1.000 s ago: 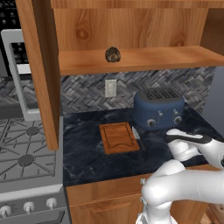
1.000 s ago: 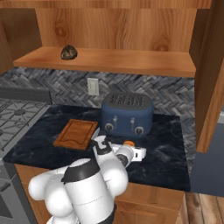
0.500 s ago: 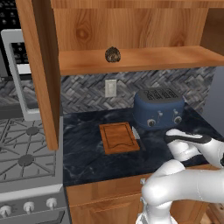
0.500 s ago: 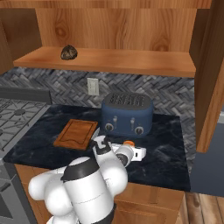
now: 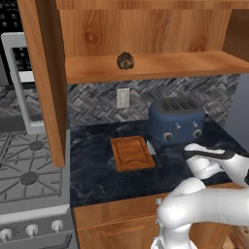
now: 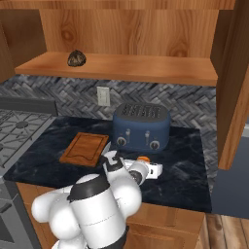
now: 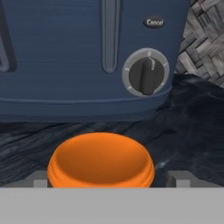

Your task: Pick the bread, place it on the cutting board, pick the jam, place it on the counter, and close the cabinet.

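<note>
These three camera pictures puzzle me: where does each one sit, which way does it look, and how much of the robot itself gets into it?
Left base view: behind the arm's left, looking forward and down at the counter, toaster and cutting board; the white arm rises lower right.
Right base view: behind the arm's right, facing the same counter; the arm rises lower left, the gripper at the jam.
Hand view: on the hand, looking along the fingers at the jam and toaster front.
Both base views share the bread on the cabinet shelf.

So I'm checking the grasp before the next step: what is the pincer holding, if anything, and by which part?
The jam sits between the pincer's fingertips at its sides, but whether they press it cannot be told.
</note>
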You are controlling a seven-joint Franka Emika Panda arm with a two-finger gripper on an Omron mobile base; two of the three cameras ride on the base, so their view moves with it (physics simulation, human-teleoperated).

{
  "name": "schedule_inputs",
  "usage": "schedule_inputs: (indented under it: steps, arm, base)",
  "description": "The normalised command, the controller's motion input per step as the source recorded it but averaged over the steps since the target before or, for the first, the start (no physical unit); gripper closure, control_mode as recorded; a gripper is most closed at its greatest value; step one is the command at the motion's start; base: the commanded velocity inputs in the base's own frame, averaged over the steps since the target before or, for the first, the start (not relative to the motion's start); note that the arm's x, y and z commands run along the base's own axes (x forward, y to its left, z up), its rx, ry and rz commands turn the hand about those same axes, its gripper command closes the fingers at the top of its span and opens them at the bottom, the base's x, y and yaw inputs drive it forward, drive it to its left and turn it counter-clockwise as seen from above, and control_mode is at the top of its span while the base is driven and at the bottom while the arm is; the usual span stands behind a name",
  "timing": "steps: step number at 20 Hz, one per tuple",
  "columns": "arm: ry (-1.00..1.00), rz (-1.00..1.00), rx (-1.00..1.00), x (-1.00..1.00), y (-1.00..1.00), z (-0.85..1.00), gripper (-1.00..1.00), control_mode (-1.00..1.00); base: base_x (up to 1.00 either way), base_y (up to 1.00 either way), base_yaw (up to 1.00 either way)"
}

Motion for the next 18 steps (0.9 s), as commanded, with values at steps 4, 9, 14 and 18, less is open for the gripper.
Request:
schedule_inputs:
  steps: [4, 9, 14, 18]
  arm:
    - [0.00, 0.00, 0.00, -0.15, 0.00, 0.00, -1.00, -1.00]
    - [0.00, 0.00, 0.00, -0.29, 0.00, 0.00, -1.00, -1.00]
    - [0.00, 0.00, 0.00, -0.23, 0.00, 0.00, -1.00, -1.00]
    - [0.00, 0.00, 0.00, -0.18, -0.05, 0.00, -1.00, -1.00]
  base:
    - [0.00, 0.00, 0.00]
    - [0.00, 0.00, 0.00]
    - [0.00, 0.00, 0.00]
    - [0.00, 0.00, 0.00]
